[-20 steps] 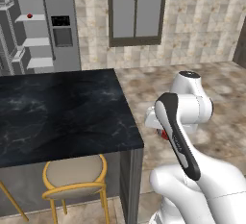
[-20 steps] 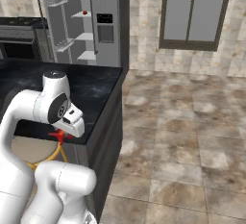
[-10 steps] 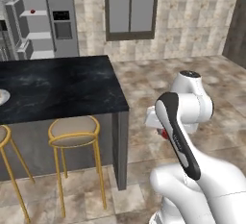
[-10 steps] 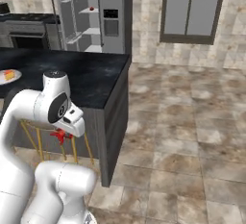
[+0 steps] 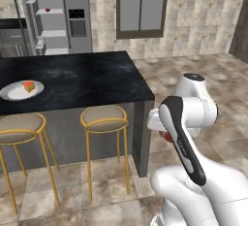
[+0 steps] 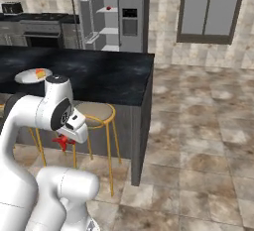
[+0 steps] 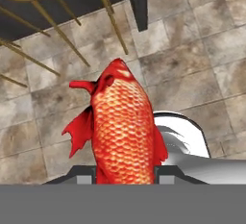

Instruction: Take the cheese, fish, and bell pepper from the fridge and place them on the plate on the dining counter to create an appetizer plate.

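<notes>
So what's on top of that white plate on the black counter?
An orange-yellow cheese wedge lies on the plate, toward its right side as the left base view shows it. The rest of the plate looks bare. The underside of the wedge is covered.

You're looking at a beige stone-tiled floor (image 5: 193, 70) and matching tiled walls (image 6: 163, 7). A grey-framed window (image 5: 141, 7) sits ahead, and gold-legged, tan-seated stools (image 5: 103, 118) line the front.
</notes>
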